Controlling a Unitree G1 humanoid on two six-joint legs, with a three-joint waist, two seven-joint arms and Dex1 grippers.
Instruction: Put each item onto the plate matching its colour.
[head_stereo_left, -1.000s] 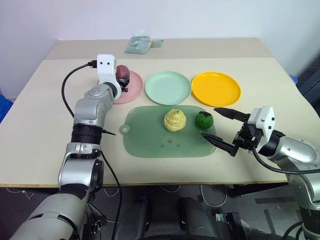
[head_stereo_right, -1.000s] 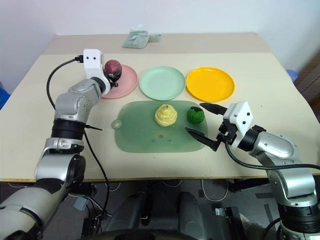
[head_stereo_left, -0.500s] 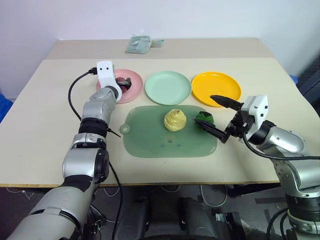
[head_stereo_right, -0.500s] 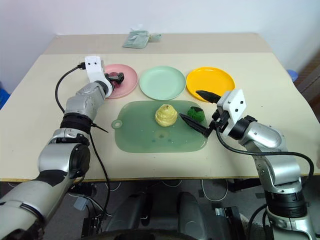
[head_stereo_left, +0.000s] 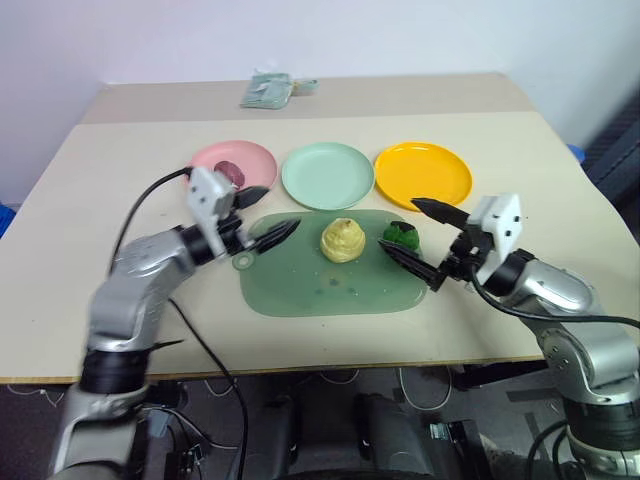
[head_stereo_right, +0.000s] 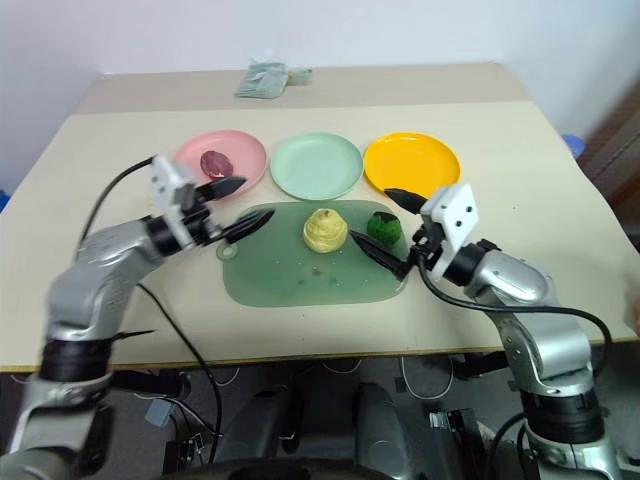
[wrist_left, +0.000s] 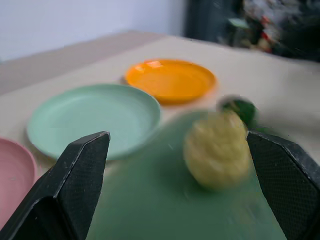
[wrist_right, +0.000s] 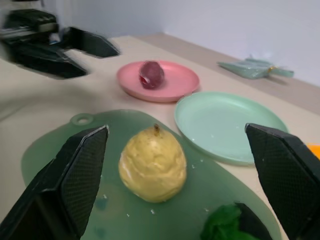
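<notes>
The dark red item (head_stereo_left: 229, 172) lies on the pink plate (head_stereo_left: 256, 157). My left gripper (head_stereo_left: 280, 206) is open and empty, hovering level between that plate and the left end of the green mat (head_stereo_left: 300, 285). On the mat sit the pale yellow swirl (head_stereo_left: 341, 240) and, to its right, the dark green ball (head_stereo_left: 404, 236). My right gripper (head_stereo_left: 399, 225) is open, its fingers pointing toward the swirl. The mint plate (head_stereo_left: 327, 175) and the orange-yellow plate (head_stereo_left: 423, 176) hold nothing.
The three plates stand in a row behind the mat on a beige table (head_stereo_left: 100, 200). A folded greenish cloth (head_stereo_left: 266, 90) lies at the far edge. The left arm's black cable (head_stereo_left: 150, 195) loops over the table left of the mat.
My left gripper has let go of the dark red item on the pink plate, opened, drawn back and swung toward the mat. My right gripper has moved slightly left, closer to the green ball.
</notes>
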